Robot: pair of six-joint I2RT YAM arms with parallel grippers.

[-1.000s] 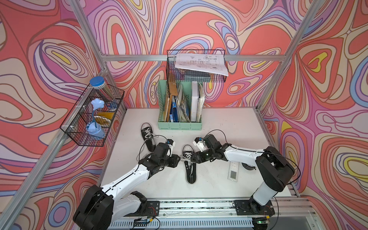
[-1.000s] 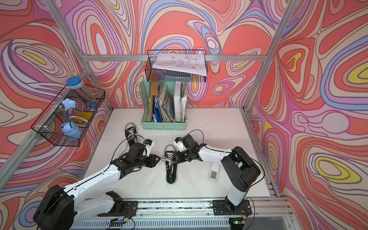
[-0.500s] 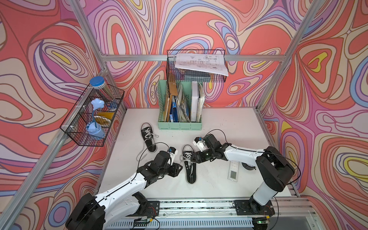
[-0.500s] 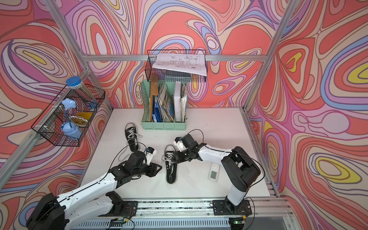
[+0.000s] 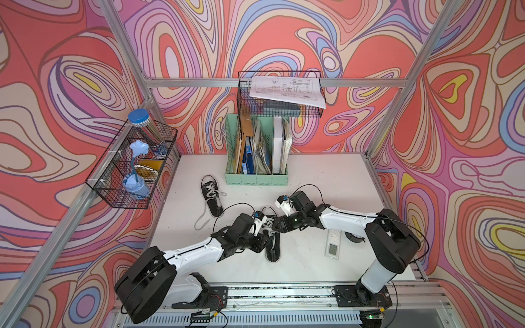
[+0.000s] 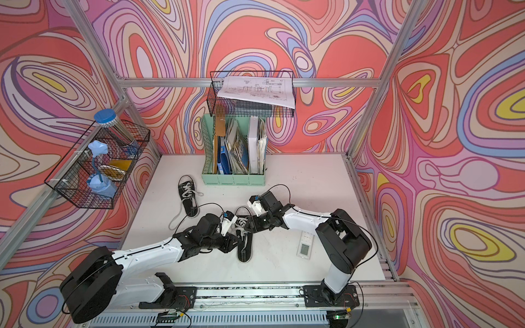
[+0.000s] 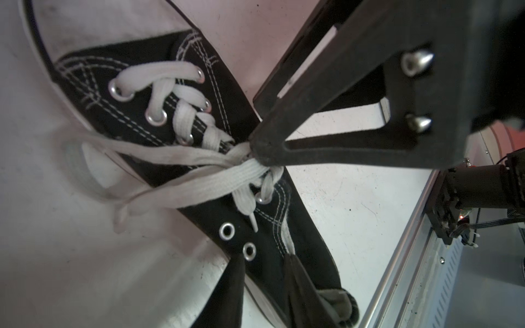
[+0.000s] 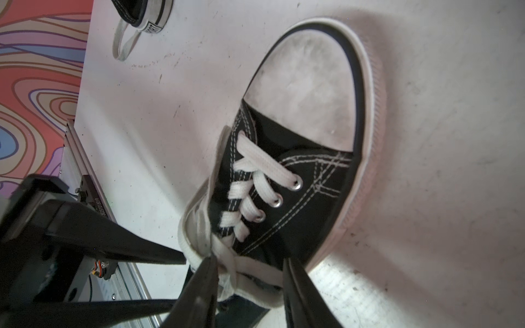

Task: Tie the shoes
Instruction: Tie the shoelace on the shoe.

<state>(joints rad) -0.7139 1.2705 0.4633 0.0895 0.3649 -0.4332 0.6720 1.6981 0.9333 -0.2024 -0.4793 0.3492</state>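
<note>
The left hand (image 5: 267, 238) has moved rightward since a second ago. Then it stood just left of the near shoe (image 5: 273, 251); now it reaches over that shoe's lacing, tip to tip with the right hand (image 5: 277, 227), which has kept its place.

The near shoe lies in the middle of the counter (image 5: 326, 181), toe pointing far. In the left wrist view its white laces (image 7: 199, 162) run in loose strands that gather at one tip of the right hand, which touches the crossing partway up the lacing. In the right wrist view the right hand's fingers (image 8: 301, 295) stand apart, astride the lacing, with white lace spanning the gap; whether they squeeze it I cannot tell. The left hand's fingers (image 7: 230, 292) are apart as well, over the rear of the shoe, with black canvas showing between them.

The far shoe (image 5: 211, 196) lies to the left and farther back, apart from both hands and near the green file holder (image 5: 255, 179). One loose lace (image 5: 201, 217) trails from it across the counter toward the near left. A white handset (image 5: 333, 241) lies right of the near shoe.
</note>
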